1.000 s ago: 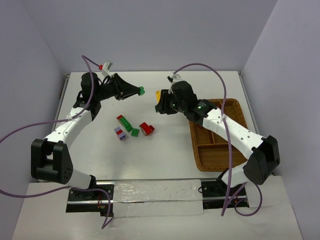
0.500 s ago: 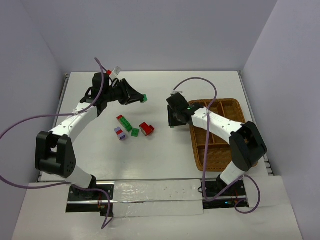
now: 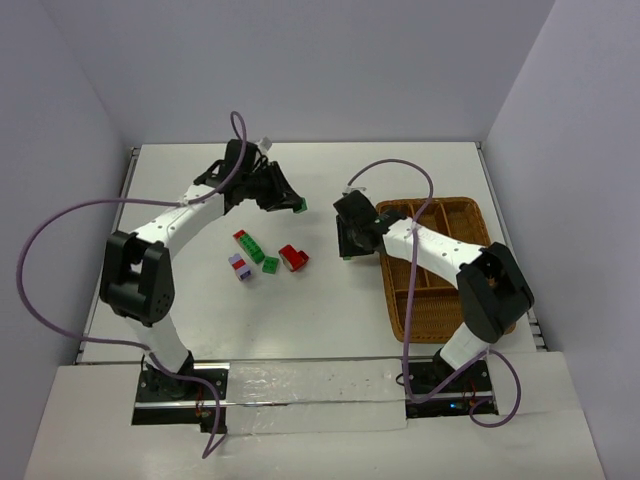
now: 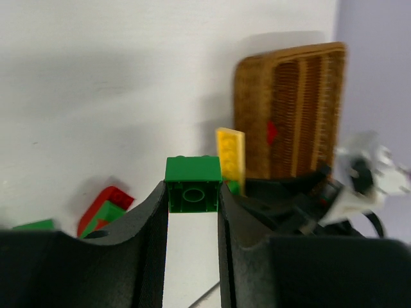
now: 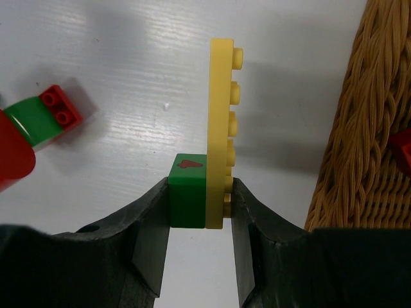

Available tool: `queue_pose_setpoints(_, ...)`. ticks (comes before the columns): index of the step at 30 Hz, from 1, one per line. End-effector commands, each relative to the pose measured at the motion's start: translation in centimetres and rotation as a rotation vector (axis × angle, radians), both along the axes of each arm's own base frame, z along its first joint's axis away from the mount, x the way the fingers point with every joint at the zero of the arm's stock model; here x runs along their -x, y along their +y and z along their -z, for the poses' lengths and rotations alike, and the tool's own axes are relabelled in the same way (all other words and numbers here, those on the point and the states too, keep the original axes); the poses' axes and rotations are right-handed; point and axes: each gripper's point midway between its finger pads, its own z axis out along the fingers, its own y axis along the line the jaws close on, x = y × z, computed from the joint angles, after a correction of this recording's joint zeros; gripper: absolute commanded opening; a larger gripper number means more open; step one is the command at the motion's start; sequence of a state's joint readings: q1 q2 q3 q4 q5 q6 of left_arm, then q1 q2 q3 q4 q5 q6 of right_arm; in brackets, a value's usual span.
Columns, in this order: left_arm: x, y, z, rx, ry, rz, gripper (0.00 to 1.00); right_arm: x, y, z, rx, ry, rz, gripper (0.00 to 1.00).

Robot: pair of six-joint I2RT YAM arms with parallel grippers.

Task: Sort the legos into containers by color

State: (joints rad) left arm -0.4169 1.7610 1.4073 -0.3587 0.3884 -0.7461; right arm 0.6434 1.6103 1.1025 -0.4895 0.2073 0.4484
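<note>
My left gripper [image 3: 296, 205] is shut on a small green lego [image 3: 300, 207] and holds it above the table; in the left wrist view the lego [image 4: 192, 186] sits between the fingertips. Low beside the wicker tray [image 3: 437, 334], my right gripper [image 3: 347, 247] is shut on a yellow plate [image 5: 220, 122] with a green brick [image 5: 187, 196] stuck to it. A red piece [image 5: 403, 146] lies in a tray compartment. Loose legos lie mid-table: a red-green stack [image 3: 248, 245], a green one [image 3: 270, 264], a red one [image 3: 293, 258] and a purple-red one [image 3: 238, 266].
The tray's woven wall [image 5: 359, 128] stands just right of my right fingers. A red-and-green lego [image 5: 48, 115] lies to their left. Purple cables loop over both arms. The table's back edge meets the wall.
My left arm has swung right toward the table's middle, still gripping the green lego. My right gripper has dropped to a little above the table beside the tray with the yellow-green piece.
</note>
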Motion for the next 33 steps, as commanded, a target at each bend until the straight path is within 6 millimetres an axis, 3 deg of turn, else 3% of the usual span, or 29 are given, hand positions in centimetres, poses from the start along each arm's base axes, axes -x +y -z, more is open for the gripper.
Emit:
queue_pose_setpoints(1, -0.7, 1.5, 3.4, -0.192, 0.05, -0.055, 0.0, -0.3, -0.2, -2.0, -0.027, -0.064, 0.015, 0.06)
queue_pose_setpoints(4, -1.1, 1.8, 5.9, -0.274, 0.085, -0.06, 0.0, -0.3, -0.1, -2.5, -0.035, -0.075, 0.015, 0.07)
queue_pose_setpoints(8, -1.7, 2.6, 7.6, -0.349, 0.092, -0.083, 0.0, -0.4, 0.0, -2.8, -0.045, -0.079, 0.012, 0.07)
queue_pose_setpoints(15, -2.4, 5.0, 9.7, -0.537, 0.097, -0.161, 0.0, -0.7, 0.4, -3.5, -0.058, -0.09, 0.005, 0.07)
queue_pose_setpoints(22, -1.8, 5.5, 11.1, -0.61, 0.107, -0.154, 0.02, -1.0, 0.8, -3.8, -0.065, -0.094, 0.0, 0.07)
queue_pose_setpoints(24, -1.6, 5.3, 11.4, -0.626, 0.106, -0.139, 0.07, -1.1, 0.9, -3.8, -0.07, -0.092, -0.002, 0.07)
queue_pose_setpoints(29, -1.4, 4.6, 10.9, -0.626, 0.101, -0.106, 0.65, -1.2, 1.1, -4.4, -0.078, -0.1, -0.005, 0.07)
queue_pose_setpoints(33, -1.9, 4.3, 8.1, -0.61, 0.062, -0.099, 0.82, -1.3, 1.2, -5.5, -0.086, -0.115, -0.01, 0.08)
